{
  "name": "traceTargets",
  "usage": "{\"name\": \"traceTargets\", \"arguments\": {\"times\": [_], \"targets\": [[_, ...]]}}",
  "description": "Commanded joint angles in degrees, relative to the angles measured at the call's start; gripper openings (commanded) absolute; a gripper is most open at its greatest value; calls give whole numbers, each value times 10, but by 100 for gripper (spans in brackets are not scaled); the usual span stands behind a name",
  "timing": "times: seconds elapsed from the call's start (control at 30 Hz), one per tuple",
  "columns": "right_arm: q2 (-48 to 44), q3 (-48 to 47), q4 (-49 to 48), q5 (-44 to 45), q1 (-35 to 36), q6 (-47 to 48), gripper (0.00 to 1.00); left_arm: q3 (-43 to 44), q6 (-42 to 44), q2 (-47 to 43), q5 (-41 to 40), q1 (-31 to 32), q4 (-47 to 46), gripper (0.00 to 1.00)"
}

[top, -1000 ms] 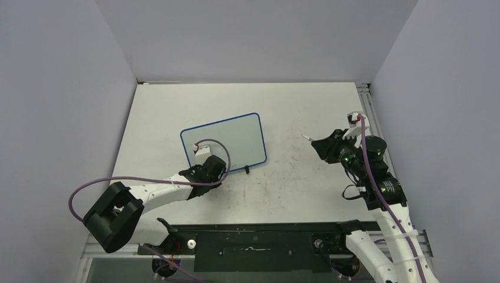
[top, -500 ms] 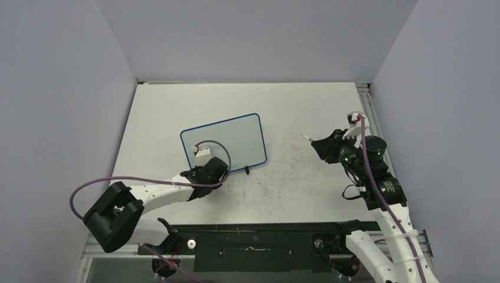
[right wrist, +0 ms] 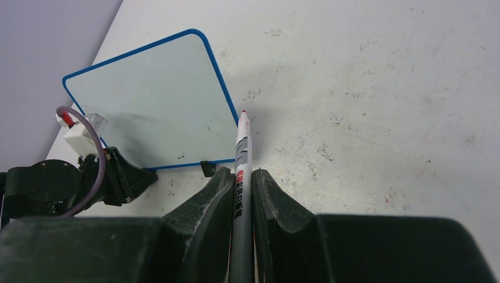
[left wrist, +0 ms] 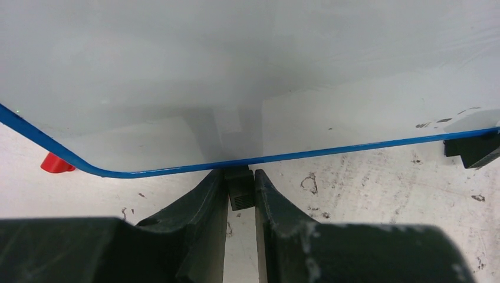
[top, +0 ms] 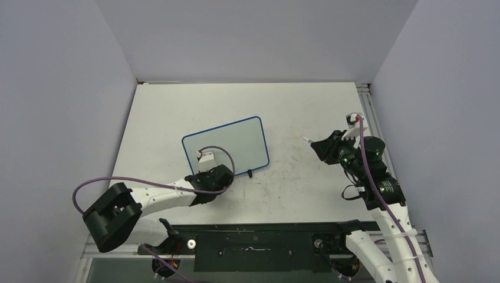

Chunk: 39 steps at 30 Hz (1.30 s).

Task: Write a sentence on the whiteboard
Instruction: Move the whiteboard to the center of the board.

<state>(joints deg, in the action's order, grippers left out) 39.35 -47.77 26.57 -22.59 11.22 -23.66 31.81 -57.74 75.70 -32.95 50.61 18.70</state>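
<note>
Fingers [right wrist: 203,206] clamping marker [right wrist: 240,177], tip beside whiteboard [right wrist: 159,100]

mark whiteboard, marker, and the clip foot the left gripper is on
whiteboard [top: 227,141]: top external view, bare middle of the white panel.
marker [right wrist: 242,150]: right wrist view, grey barrel below the red tip.
clip foot [left wrist: 239,190]: left wrist view, black block under the blue frame edge.

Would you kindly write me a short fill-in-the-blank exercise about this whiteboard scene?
1. The right gripper is shut on a marker whose tip is ___.
2. The whiteboard is edged in ___.
3. The left gripper is shut on the whiteboard's ___ foot.
4. The whiteboard's face shows ___ lettering.
Missing words: red; blue; black; no.
</note>
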Motion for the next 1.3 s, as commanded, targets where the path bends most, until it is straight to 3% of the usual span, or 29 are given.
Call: {"name": "traceTargets", "arguments": {"times": [0.0, 0.73, 1.0, 1.27], "targets": [[-5, 3, -32, -6, -3, -1, 5, 11, -32, -9, 3, 32, 12, 0], [-6, 10, -35, -7, -3, -8, 5, 44, -137, 25, -19, 170, 55, 0], [-10, 10, -32, -6, -3, -6, 5, 58, -142, 39, -18, 179, 65, 1], [-11, 7, -31, -5, -2, -7, 5, 62, -146, 9, -25, 185, 92, 40]]}}
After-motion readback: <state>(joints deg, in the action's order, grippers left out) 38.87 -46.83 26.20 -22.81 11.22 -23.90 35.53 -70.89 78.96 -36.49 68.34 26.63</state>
